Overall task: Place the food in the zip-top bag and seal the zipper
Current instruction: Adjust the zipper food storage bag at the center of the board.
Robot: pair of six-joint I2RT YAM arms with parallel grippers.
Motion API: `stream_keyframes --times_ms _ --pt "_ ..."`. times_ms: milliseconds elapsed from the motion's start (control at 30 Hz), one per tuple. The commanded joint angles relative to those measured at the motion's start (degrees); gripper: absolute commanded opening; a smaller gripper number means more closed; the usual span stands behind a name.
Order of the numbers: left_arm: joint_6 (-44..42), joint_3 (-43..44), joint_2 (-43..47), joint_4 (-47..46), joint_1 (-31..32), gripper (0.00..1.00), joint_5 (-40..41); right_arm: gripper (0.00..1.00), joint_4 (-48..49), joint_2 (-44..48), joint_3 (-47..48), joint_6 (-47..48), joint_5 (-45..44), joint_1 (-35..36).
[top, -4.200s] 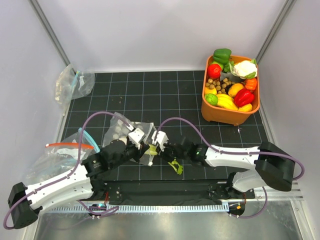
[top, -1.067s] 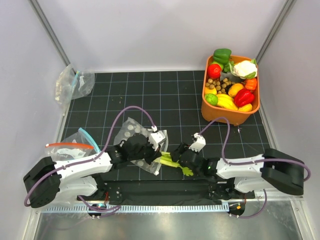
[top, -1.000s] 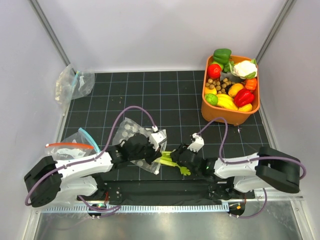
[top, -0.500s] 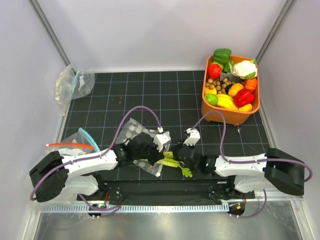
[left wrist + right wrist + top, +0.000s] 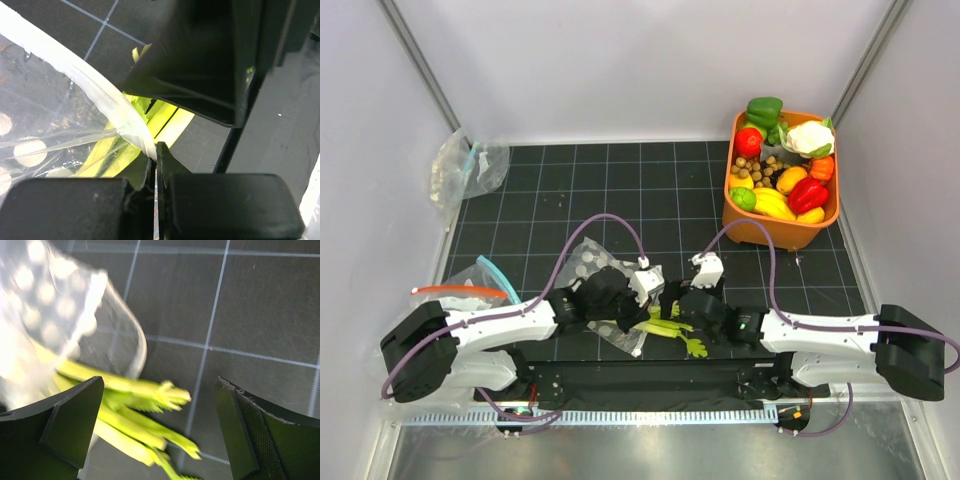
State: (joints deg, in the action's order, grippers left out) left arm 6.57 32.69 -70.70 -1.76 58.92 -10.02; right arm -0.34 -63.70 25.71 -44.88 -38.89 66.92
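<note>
The celery stalk [image 5: 665, 328] lies at the mat's near edge, stem end inside the mouth of the dotted zip-top bag [image 5: 585, 272], leafy end [image 5: 695, 347] sticking out to the right. My left gripper [image 5: 155, 152] is shut on the bag's mouth edge, pinching the pale zipper strip [image 5: 97, 92]; through the plastic the celery [image 5: 162, 117] shows just behind it. My right gripper [image 5: 160, 385] stands open over the celery [image 5: 135, 410], with its fingers [image 5: 72, 420] either side and touching nothing. In the top view it [image 5: 675, 303] sits close beside the left gripper [image 5: 642, 298].
An orange bin [image 5: 750, 225] of toy produce, red pieces among them, stands at the back right. A clear bag with a red-orange strip [image 5: 455, 293] lies at the left edge. Another crumpled bag [image 5: 465, 165] sits at the back left.
The right gripper has opened and let go of the celery, whose stem end now lies further left in the bag mouth. Both wrists have shifted a little to the right.
</note>
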Motion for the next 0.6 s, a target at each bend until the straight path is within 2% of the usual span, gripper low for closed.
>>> stream_keyframes --times_ms 0,100,300,433,500,533,567 --pt "-1.12 1.85 1.35 0.44 0.32 0.0 0.88 0.98 -4.39 0.33 3.1 12.08 6.88 -0.03" --pt "-1.73 2.21 1.88 1.58 0.32 0.0 1.58 0.99 -3.97 0.33 3.55 21.48 13.75 -0.03" --pt "-2.61 1.94 3.02 4.04 0.32 0.0 1.41 1.0 6.31 0.33 -1.72 28.62 16.13 -0.03" --pt "-2.79 2.73 1.79 4.75 0.32 0.0 0.53 0.98 6.23 2.79 -1.72 28.53 6.05 -0.03" --pt "-2.96 3.0 1.09 5.1 0.32 0.0 0.27 0.94 8.06 4.72 -2.16 31.76 5.24 -0.12" --pt "-2.88 3.17 1.0 5.1 0.32 0.0 0.0 0.91 8.77 6.47 -2.33 32.66 4.8 -0.21" --pt "-2.96 3.17 0.82 5.1 0.32 0.0 -0.09 0.83 10.26 7.27 -2.6 33.71 3.92 -0.55"
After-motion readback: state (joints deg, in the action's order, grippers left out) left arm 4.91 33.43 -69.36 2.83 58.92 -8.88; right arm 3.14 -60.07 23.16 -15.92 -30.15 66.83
